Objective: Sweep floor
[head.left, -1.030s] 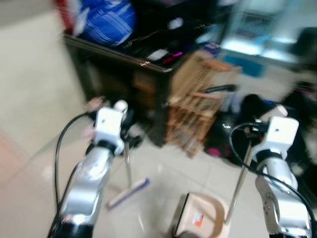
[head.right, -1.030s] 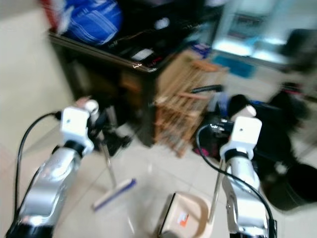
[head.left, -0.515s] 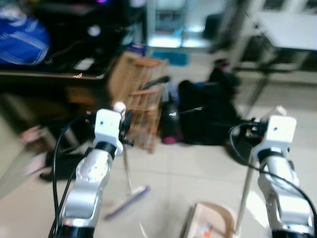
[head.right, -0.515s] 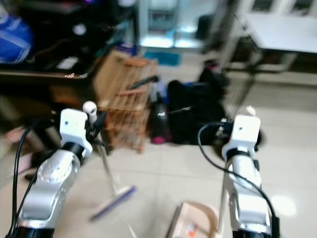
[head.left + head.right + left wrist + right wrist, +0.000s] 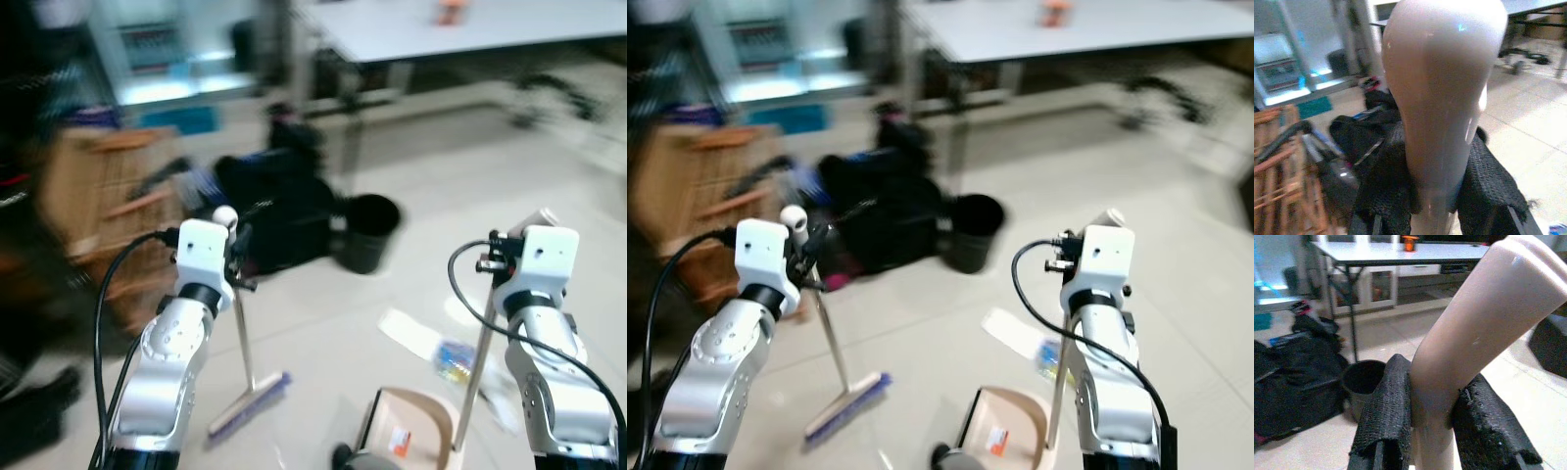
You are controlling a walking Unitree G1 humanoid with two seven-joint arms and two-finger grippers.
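Note:
My left gripper (image 5: pixel 1437 196) is shut on the pale rounded top of the broom handle (image 5: pixel 1440 88). The broom's thin pole runs down to its purple-bristled head (image 5: pixel 250 404), which rests on the tiles in front of me. My right gripper (image 5: pixel 1432 431) is shut on the cream dustpan handle (image 5: pixel 1484 323). The beige dustpan (image 5: pixel 411 441) stands on the floor at the lower middle with an orange label inside. Litter lies on the tiles just right of centre: a white paper (image 5: pixel 411 333) and a colourful wrapper (image 5: pixel 453 360).
A black bin (image 5: pixel 364 230) stands ahead, with black bags (image 5: pixel 279 211) to its left and a wooden crate (image 5: pixel 108 206) further left. A grey table (image 5: pixel 460 24) spans the far side. A black shoe (image 5: pixel 29 426) lies at the lower left.
The whole view has swung right as the camera turned: the dark desk has left the picture, and the table, bin and litter have come in. Both grippers keep their holds.

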